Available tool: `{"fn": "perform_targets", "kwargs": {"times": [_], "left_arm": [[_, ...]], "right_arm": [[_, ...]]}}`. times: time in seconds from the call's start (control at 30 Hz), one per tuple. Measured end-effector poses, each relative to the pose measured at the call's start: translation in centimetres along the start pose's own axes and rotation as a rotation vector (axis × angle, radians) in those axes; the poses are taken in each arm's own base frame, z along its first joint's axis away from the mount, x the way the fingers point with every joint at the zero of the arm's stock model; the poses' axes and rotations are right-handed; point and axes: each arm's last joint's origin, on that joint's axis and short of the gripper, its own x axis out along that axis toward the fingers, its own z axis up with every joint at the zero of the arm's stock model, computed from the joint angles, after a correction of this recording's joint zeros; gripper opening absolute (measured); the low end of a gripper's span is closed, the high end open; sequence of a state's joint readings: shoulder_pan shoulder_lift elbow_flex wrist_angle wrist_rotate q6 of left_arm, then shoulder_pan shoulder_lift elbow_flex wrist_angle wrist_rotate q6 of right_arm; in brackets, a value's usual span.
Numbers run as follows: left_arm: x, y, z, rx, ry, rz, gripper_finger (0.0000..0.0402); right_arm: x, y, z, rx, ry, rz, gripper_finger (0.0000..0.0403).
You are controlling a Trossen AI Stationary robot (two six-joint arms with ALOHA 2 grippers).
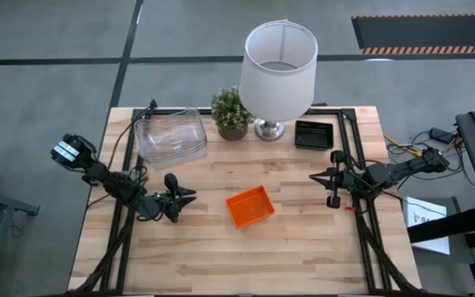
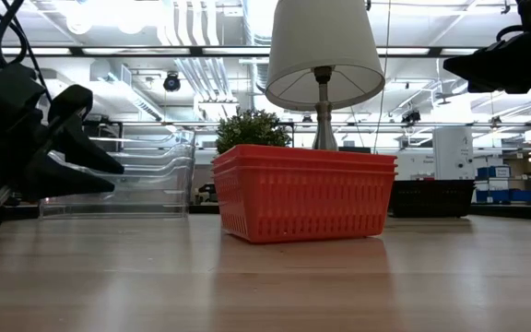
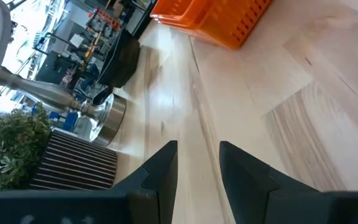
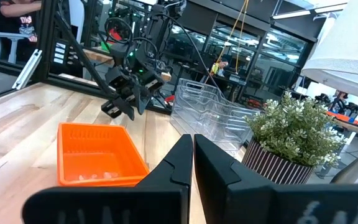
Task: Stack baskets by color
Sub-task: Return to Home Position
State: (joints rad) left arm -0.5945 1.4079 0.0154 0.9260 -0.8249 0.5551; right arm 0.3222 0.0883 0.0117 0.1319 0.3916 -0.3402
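Where orange stack (image 1: 250, 206) sits, L tool (image 1: 190, 196) near (R tool (image 1: 314, 176) apart)

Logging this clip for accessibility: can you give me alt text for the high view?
Baskets sit grouped by colour on a wooden table: orange stack at centre, clear bins upper left, black baskets upper right, with a potted plant and lamp between the upper two. The left gripper, fingers open, and right gripper, fingers shut, flank the orange stack, both empty.
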Motion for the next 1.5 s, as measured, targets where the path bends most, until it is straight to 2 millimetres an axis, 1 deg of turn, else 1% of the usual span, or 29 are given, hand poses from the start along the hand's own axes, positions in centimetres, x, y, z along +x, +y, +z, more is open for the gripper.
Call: {"fn": "perform_targets", "kwargs": {"times": [1.5], "left_arm": [[0.20,0.12,0.62,-0.007,-0.010,0.001,0.0102]], "right_arm": [[0.00,0.00,0.00,0.000,0.000,0.000,0.0009]]}}
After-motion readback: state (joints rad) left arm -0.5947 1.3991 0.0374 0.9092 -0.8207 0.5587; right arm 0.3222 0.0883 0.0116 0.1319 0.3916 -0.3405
